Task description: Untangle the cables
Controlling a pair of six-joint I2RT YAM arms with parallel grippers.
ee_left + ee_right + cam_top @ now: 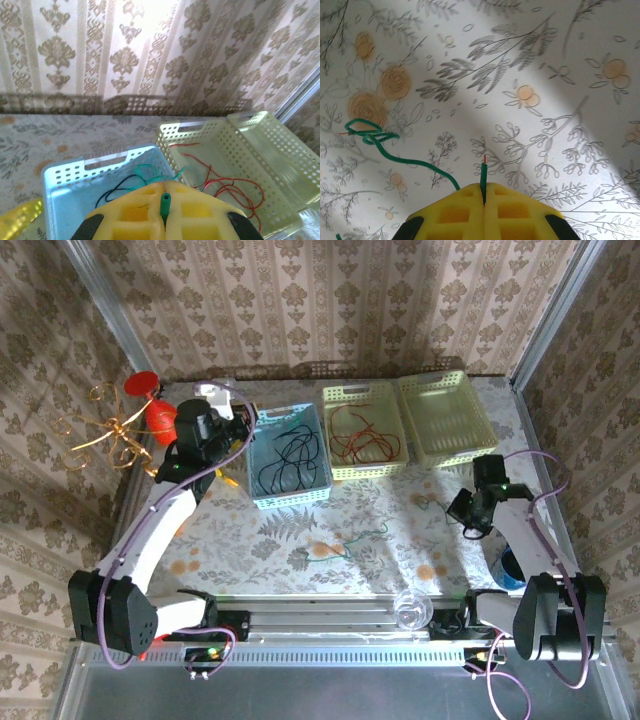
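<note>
We see the left jaws clamped on a green cable stub [164, 202] over the blue basket [65, 172], lower centre; the right jaws grip a green cable [483, 177] trailing left across the counter [545, 75]

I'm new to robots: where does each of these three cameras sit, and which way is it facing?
Top external: fixed above and behind the arms, looking down on the table; the left arm and right arm show.
Left wrist: rides the left arm, facing the back wall across the blue basket; its shut left gripper pinches a green cable end.
Right wrist: rides the right arm, facing down at the table; its shut right gripper pinches the green cable.
Shared: top and left wrist both show the blue basket.
</note>
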